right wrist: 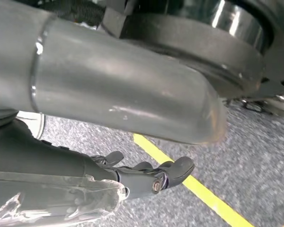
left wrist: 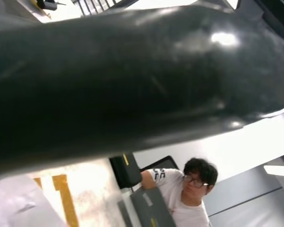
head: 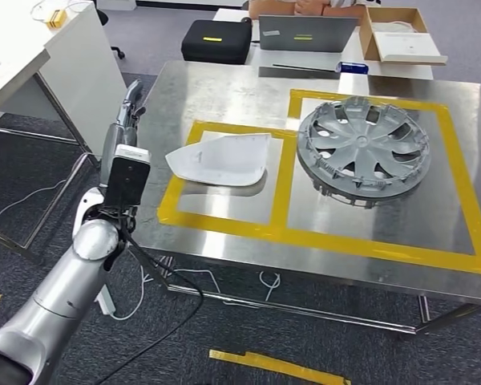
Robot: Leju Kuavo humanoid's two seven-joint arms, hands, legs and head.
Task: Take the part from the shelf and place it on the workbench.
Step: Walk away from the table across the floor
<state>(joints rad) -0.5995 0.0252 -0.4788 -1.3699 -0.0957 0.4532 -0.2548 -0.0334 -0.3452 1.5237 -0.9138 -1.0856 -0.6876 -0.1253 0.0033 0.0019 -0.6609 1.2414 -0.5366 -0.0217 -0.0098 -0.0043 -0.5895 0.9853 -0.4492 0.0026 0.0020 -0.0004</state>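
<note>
Fingers (head: 131,100) of my left hand (head: 124,120) extend forward, apart and holding nothing, beside the left edge of the tabletop (head: 226,88) and not touching the part. Fingers (right wrist: 176,168) of my right hand (right wrist: 144,177) lie loosely curled with gaps between them and hold nothing; that hand hangs above grey floor (right wrist: 97,137) crossed by a yellow line (right wrist: 198,189).

Tabletop: brushed steel, marked with yellow tape (head: 283,172) into two adjoining rectangles.

Hubcap (head: 364,150): grey, spoked, lying flat in the right rectangle, its upper edge overlapping the tape.

Part (head: 220,160): white, flat-lying shell with one pointed end toward my left hand and a rounded end toward the hubcap. It rests in the left rectangle, well apart from the hubcap.

Beyond the far edge of the tabletop: an open grey laptop (head: 305,32), a black case (head: 216,40) with a yellow stripe, an open cardboard box (head: 402,36) and a small blue item (head: 353,68). A person (left wrist: 183,189) in a white shirt sits behind the laptop, seen in the left wrist view.

White desk (head: 20,56) stands to the left. Cables (head: 165,281) trail on the floor below the tabletop.
</note>
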